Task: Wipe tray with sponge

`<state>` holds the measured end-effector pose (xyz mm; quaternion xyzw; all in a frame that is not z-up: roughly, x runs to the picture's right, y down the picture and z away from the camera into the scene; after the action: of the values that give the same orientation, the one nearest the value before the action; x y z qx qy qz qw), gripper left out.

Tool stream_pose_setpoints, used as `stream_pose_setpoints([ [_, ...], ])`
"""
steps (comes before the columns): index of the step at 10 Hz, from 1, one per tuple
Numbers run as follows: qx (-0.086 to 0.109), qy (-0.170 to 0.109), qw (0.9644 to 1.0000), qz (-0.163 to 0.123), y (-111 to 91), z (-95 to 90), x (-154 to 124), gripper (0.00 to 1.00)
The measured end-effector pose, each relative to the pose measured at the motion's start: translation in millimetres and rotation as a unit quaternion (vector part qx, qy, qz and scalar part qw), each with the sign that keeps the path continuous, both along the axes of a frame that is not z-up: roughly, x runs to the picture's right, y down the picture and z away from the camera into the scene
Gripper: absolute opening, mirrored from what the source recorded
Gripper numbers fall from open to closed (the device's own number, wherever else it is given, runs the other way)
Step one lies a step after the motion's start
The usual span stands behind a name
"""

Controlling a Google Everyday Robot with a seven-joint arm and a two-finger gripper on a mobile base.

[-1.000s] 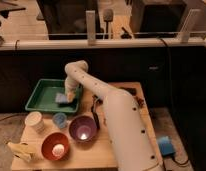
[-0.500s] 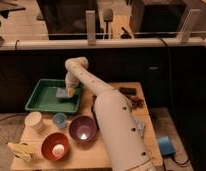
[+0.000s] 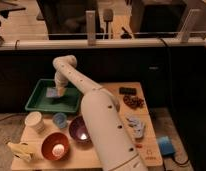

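Observation:
A green tray sits at the back left of the wooden table. A light blue sponge is held inside the tray, near its middle. My gripper reaches down into the tray at the sponge's right edge and holds it. My white arm stretches from the lower middle of the view up and over to the tray.
In front of the tray stand a white cup, a small blue cup, a purple bowl and a red bowl. A banana lies at the front left. A blue cloth, dark snacks and a black object lie on the right.
The gripper and sponge have shifted a little within the tray, and the arm has moved further left over the table.

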<state>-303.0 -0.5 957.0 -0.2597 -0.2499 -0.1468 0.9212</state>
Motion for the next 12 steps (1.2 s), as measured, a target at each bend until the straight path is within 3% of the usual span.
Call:
stream_pose_setpoints([
  [4, -0.009, -0.026, 0.9986, -0.046, 32, -13.8, -18, 0.0],
  [7, -0.026, -0.03, 0.9975, -0.058, 55, -21.5, -2, 0.0],
  [12, -0.056, 0.005, 0.9978, -0.034, 75, -21.5, 68, 0.0],
])
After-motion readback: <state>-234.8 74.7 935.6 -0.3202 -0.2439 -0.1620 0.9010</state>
